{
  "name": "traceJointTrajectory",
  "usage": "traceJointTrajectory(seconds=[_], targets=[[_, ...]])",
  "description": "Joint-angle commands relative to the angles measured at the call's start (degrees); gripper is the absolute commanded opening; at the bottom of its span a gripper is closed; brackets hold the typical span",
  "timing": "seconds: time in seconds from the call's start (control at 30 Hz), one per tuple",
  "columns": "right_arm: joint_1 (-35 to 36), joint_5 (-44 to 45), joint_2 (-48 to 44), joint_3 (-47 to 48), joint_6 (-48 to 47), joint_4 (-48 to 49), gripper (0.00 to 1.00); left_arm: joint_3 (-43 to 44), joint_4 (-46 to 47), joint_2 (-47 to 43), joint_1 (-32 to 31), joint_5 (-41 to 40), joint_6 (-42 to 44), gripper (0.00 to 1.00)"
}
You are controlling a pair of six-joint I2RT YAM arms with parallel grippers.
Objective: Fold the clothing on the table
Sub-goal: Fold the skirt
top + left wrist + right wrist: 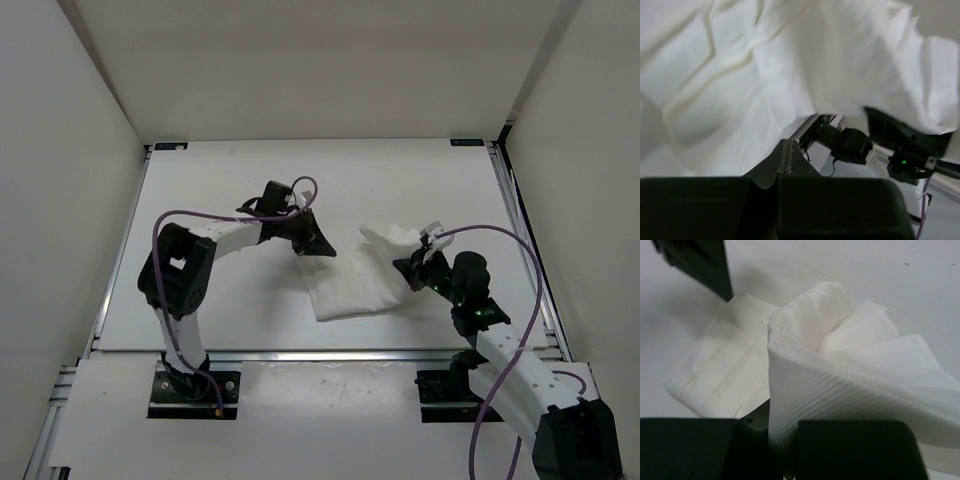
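White ribbed fabric rises out of the narrow gap between the right claw's (784,445) dark fingers. That claw is clenched on an edge of the clothing (350,290), and the pinched part stands up off the surface (220,180) in a loose, puffed bundle. From there the cloth slopes down and away to its flat part, where parallel creases run across it.

The left claw (312,245) is clenched too, its two fingers meeting in a point in the air above the far left part of the garment. Cloth fills its own camera view just beyond the tips, but whether any fabric is caught between them I cannot tell. Seen from above, the clothing lies between the two claws, a little right of the middle of the surface, with its near part spread flat and its right side raised toward the right claw.

By my reading, a fold is in hand: the right side is lifted, ready to be carried across the flat part. The next move calls for sweeping that edge leftward and low and lining it up with the opposite edge. The left corner should be pinned so the sheet does not drag, and the right claw should let go only once the layer lies flat.
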Motion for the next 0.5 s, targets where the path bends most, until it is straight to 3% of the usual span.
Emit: traceJointTrajectory(seconds=[0.0, 0.17, 0.27, 0.47], targets=[[0.46, 0.34, -1.36, -0.52, -1.44, 1.74, 0.00, -8.44, -1.20, -7.55, -2.33, -2.13, 0.85, 0.00], [-0.51, -0.72, -1.89, -0.79, -1.62, 2.01, 0.00, -18.10, -2.08, -13.71, -6.55, -9.24, 2.77, 0.00], [-0.42, -1.68, -1.98, -0.09, -2.23, 1.75, 0.00, -23.21, 1.09, -15.30, -4.36, -11.26, 1.37, 0.00], [1.59, -3.61, -1.28, 1.76, -3.02, 2.01, 0.00, -25.59, -0.85, -9.87, -0.75, -13.55, 8.48, 0.00]])
